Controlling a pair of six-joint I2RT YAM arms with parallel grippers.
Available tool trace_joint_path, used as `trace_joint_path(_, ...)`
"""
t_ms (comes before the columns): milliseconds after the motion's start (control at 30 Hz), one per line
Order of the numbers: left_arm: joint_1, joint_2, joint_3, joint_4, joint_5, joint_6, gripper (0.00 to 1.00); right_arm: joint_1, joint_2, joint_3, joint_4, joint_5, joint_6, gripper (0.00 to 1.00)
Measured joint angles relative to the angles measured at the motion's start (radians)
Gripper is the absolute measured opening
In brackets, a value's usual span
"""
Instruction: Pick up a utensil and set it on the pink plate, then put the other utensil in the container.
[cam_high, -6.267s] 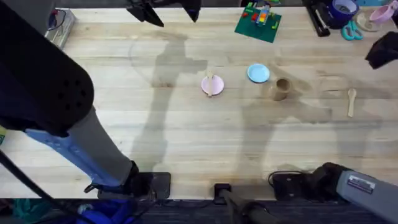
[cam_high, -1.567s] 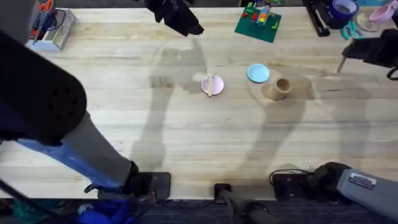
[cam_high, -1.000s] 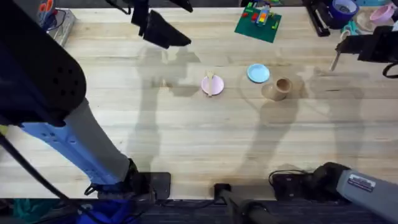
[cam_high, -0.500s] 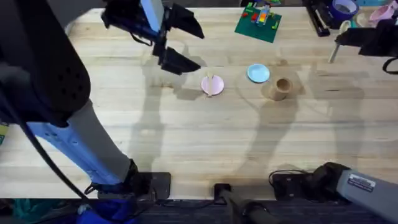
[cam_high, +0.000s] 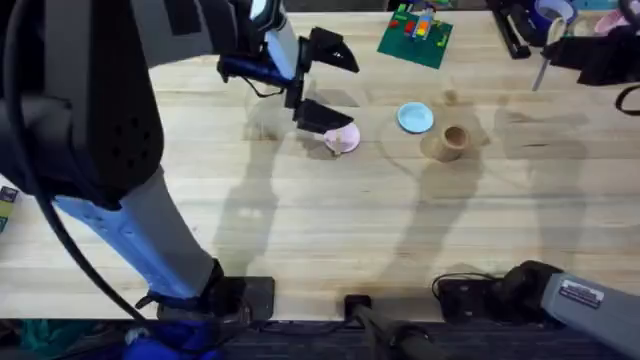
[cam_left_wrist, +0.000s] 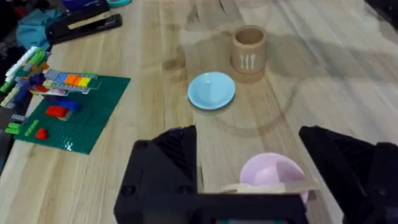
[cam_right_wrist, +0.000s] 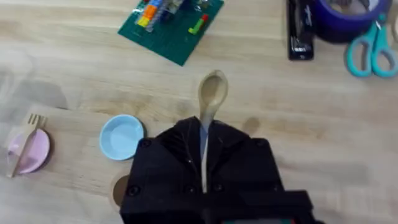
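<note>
The pink plate (cam_high: 346, 139) lies mid-table with the pale wooden fork (cam_right_wrist: 25, 142) resting across it. My left gripper (cam_high: 330, 85) hovers open just above and to the left of this plate; in the left wrist view the plate (cam_left_wrist: 273, 172) and fork (cam_left_wrist: 264, 185) lie between its black fingers (cam_left_wrist: 169, 163). At the far right my right gripper (cam_high: 575, 55) is raised and shut on the wooden spoon (cam_high: 543, 66), whose bowl (cam_right_wrist: 212, 93) sticks out ahead of the gripper. The tan container (cam_high: 453, 140) stands upright right of the plates, well left of the spoon.
A light blue plate (cam_high: 415, 118) sits between the pink plate and the container. A green brick board (cam_high: 415, 35) lies at the back. A stapler (cam_right_wrist: 300, 31), a tape roll (cam_right_wrist: 339, 15) and scissors (cam_right_wrist: 370, 53) crowd the far right corner.
My left arm has swung from the back edge towards the pink plate, its gripper still open. The right gripper has carried the spoon slightly farther back.
</note>
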Motion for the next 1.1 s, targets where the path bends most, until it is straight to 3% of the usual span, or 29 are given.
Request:
trace_joint_path(200,-0.049,0.000,-0.001,0.118,0.000,-0.158,0.993,0.000,0.000,-0.096,0.185,-0.121,-0.049,0.035)
trace_joint_path(367,-0.072,0.012,-0.001,0.134,0.001,-0.221,0.993,-0.001,0.000,-0.203,0.407,-0.234,-0.065,0.035)
trace_joint_path(533,-0.072,0.027,-0.002,0.134,0.000,-0.244,0.993,-0.002,0.036,-0.236,0.552,-0.367,-0.071,0.034)
trace_joint_path(867,-0.072,0.028,-0.002,0.134,0.000,-0.251,0.993,-0.002,0.248,-0.240,0.774,-0.683,-0.071,0.034)
trace_joint_path(1100,-0.072,0.028,-0.002,0.134,0.000,-0.253,0.993,-0.002,0.278,-0.240,0.807,-0.828,-0.071,0.033)
